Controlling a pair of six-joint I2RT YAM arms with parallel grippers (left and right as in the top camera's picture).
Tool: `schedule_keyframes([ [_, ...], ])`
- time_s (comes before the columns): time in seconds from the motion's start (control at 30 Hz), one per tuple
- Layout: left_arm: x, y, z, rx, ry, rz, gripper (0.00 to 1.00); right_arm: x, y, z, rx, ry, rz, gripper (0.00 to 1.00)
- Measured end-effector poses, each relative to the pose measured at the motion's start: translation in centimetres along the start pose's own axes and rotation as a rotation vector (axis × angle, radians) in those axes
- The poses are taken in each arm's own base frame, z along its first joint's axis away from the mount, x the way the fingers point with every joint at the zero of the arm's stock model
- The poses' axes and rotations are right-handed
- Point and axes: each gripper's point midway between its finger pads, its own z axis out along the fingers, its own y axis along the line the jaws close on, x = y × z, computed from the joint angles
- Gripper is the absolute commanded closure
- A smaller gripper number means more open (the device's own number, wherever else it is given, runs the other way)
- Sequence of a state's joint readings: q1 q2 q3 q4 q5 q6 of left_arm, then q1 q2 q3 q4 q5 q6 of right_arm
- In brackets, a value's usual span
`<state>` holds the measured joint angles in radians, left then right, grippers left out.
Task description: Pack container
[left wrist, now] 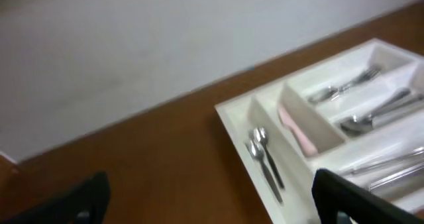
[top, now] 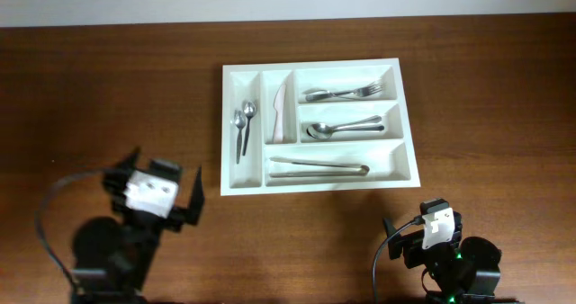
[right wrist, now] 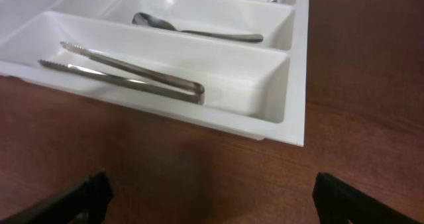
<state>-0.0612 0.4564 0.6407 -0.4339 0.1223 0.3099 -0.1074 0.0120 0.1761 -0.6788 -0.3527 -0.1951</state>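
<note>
Container (top: 241, 183) is lying centred, ahead of both arms. It is holding two small spoons (top: 243, 120), one pale pink utensil (top: 280, 111) and one pair of tongs (top: 319, 166). The forks (top: 346, 93) and larger spoons (top: 337, 128) are overlapping, count unclear. Left gripper (left wrist: 212, 191) and right gripper (right wrist: 209, 187) are spread apart, empty.

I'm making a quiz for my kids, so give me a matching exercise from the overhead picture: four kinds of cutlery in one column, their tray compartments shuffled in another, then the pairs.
Things:
1. tongs
2. forks
3. pink utensil
4. small spoons

Compartments of the tray, seen from overhead:
A. leftmost upright
B. top crosswise
C. bottom crosswise
D. second upright from the left

Pairs: 1-C, 2-B, 3-D, 4-A
</note>
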Motion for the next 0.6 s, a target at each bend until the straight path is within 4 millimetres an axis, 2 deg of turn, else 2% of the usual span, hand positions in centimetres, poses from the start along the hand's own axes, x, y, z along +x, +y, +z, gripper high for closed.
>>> schedule_keyframes([
  [0.17,5.5,-1.7,0.7,0.001,0.003,0.0,0.01,0.0,0.0,0.0,0.0,0.0,0.0,0.01],
  [0.37,9.8,-3.0,1.1,-0.001,-0.005,0.001,0.01,0.0,0.0,0.0,0.0,0.0,0.0,0.01],
  [0.5,11.8,-3.6,1.4,-0.001,-0.004,0.001,0.01,0.0,0.0,0.0,0.0,0.0,0.0,0.01],
  [0.6,12.5,-3.8,1.6,-0.004,-0.007,0.001,0.01,0.0,0.0,0.0,0.0,0.0,0.001,0.02],
])
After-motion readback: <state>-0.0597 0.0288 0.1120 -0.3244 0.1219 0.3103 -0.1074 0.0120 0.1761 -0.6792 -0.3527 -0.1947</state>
